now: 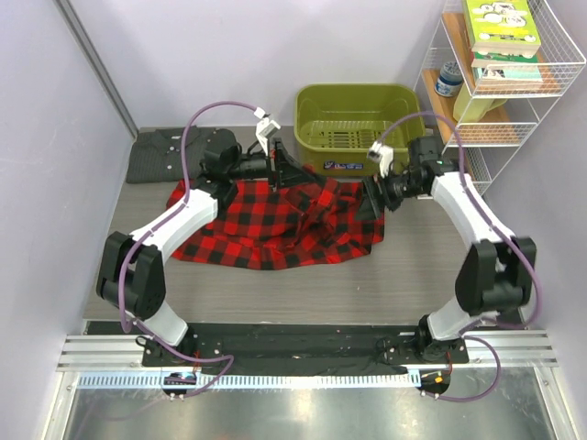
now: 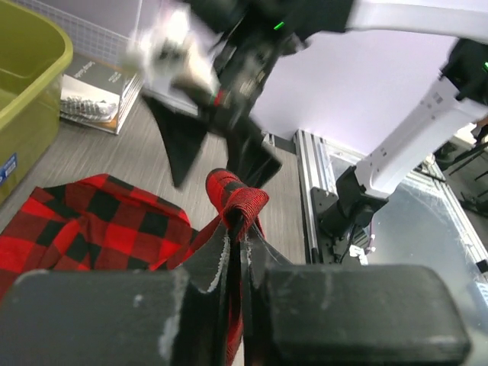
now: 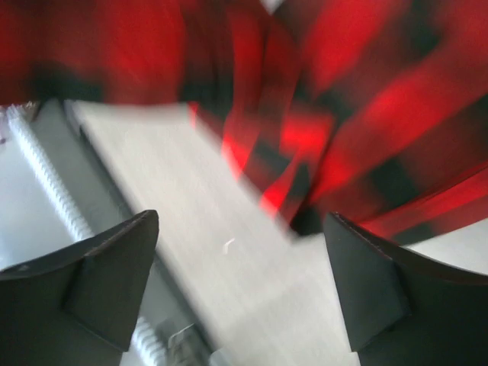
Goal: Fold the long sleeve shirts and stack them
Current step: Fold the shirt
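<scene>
The red-and-black plaid shirt (image 1: pixel 275 225) lies rumpled in the middle of the table, partly bunched toward its right side. My left gripper (image 1: pixel 276 180) is over the shirt's far edge, and in the left wrist view it (image 2: pixel 244 229) is shut on a raised fold of the plaid shirt (image 2: pixel 99 225). My right gripper (image 1: pixel 374 200) hovers at the shirt's right edge. Its jaws (image 3: pixel 240 259) stand wide open with nothing between them, just off the blurred plaid cloth (image 3: pixel 358 114). The dark grey shirt (image 1: pixel 170 154) lies folded at the back left.
A green plastic basket (image 1: pixel 358 128) stands at the back centre. A white wire shelf (image 1: pixel 500 82) with books is at the back right. Purple walls close in both sides. An aluminium rail (image 1: pixel 303 353) carrying the arm bases runs along the near edge.
</scene>
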Motion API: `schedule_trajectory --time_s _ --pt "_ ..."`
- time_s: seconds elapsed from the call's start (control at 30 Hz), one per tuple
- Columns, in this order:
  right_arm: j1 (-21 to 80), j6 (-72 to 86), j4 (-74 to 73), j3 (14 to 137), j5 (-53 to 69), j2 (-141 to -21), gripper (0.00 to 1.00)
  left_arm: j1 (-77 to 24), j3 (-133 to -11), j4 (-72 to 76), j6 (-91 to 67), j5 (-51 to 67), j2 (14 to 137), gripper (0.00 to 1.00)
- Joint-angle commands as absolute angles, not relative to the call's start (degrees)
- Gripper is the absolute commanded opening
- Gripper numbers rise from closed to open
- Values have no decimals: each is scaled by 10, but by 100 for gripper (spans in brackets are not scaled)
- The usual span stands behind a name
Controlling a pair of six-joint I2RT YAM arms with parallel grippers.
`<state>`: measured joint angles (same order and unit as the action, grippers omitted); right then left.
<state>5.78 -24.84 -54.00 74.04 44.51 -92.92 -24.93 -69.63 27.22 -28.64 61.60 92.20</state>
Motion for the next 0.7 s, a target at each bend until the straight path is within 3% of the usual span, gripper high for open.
schedule_trajectory --time_s 0.0,0.1,0.37,0.53,0.67 --pt "80 -167 -314 772 491 -840 100 -244 -713 319 -309 585 907 8" --pt "105 -172 -273 773 499 -826 100 -241 -706 312 -311 541 898 11" --pt "190 -170 -207 748 494 -836 100 -231 -681 333 -310 560 880 10" --pt "192 -176 -187 704 479 -837 100 -210 -671 355 -352 538 875 8" --pt "193 -125 -15 594 462 -793 100 -199 -666 396 -418 532 882 8"
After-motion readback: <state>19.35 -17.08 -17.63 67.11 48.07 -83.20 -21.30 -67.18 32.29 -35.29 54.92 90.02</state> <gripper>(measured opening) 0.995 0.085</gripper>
